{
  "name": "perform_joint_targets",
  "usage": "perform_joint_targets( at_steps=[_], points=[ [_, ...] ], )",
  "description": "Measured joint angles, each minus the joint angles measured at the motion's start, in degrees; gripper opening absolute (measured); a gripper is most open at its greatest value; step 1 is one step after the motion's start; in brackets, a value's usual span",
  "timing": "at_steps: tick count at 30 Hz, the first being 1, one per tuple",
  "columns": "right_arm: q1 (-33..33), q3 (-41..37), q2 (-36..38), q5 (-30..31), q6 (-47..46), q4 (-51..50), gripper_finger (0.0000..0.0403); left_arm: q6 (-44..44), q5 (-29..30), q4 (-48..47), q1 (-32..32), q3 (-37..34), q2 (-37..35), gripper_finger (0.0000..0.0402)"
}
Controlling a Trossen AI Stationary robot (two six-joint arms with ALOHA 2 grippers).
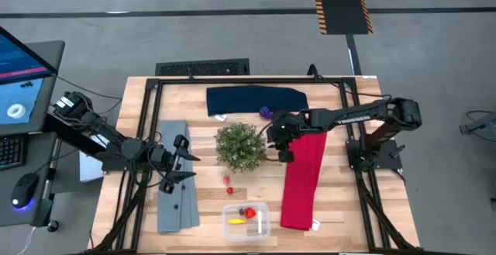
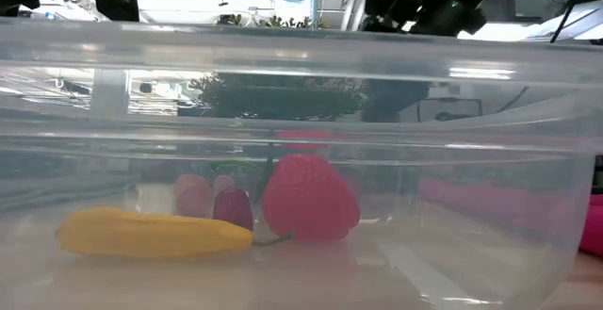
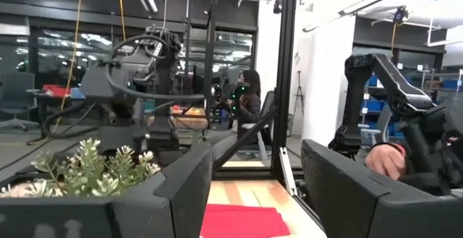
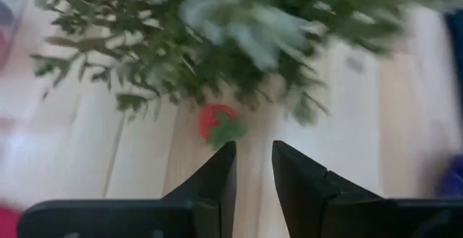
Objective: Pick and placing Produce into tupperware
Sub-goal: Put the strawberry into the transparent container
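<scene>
The clear tupperware (image 1: 246,221) stands near the table's near edge. It holds a red strawberry (image 2: 309,199), a yellow piece (image 2: 151,235) and a dark red berry (image 2: 233,207). Two small red berries (image 1: 228,184) lie on the wood between the plant and the tupperware. A purple grape cluster (image 1: 266,112) rests on the dark blue cloth. My right gripper (image 1: 277,148) hovers by the plant's right side, its fingers a narrow gap apart and empty (image 4: 253,167), with a red strawberry (image 4: 217,122) ahead of it. My left gripper (image 1: 186,160) waits half open over the grey cloth (image 3: 257,194).
A bushy green potted plant (image 1: 240,146) stands mid-table, close to my right gripper. A red cloth (image 1: 302,179) lies to its right, a grey cloth (image 1: 175,179) to its left and a dark blue cloth (image 1: 256,100) at the far side. A black frame borders the table.
</scene>
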State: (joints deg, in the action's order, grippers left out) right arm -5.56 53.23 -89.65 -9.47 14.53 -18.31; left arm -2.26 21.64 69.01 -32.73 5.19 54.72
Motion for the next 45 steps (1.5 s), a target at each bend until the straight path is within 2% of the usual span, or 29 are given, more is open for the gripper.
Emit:
perform_joint_targets(
  at_steps=[11, 25, 33, 40, 45],
  points=[
    [0.0, -0.17, -8.73, -0.16, 1.88, -0.21, 0.0111, 1.38, -0.28, -0.7, 0.0, 0.0, 0.03, 0.0203],
    [-0.59, -0.06, -9.02, 0.24, 4.59, 3.17, 0.0111, 1.33, -0.28, -0.61, 0.0, 0.0, 0.02, 0.0203],
    [-0.61, -0.06, -9.02, -5.9, 5.02, 4.76, 0.0111, 1.33, -0.28, -0.62, 0.0, 0.0, 0.02, 0.0203],
    [-1.75, -0.13, -9.02, -14.67, 5.0, 4.77, 0.0111, 1.42, -0.37, -0.65, -0.02, 0.0, 0.02, 0.0203],
    [-2.95, -5.07, -8.46, -15.89, 4.13, 9.44, 0.0111, 2.42, -0.39, -1.14, -0.01, 0.0, 0.02, 0.0203]
  ],
)
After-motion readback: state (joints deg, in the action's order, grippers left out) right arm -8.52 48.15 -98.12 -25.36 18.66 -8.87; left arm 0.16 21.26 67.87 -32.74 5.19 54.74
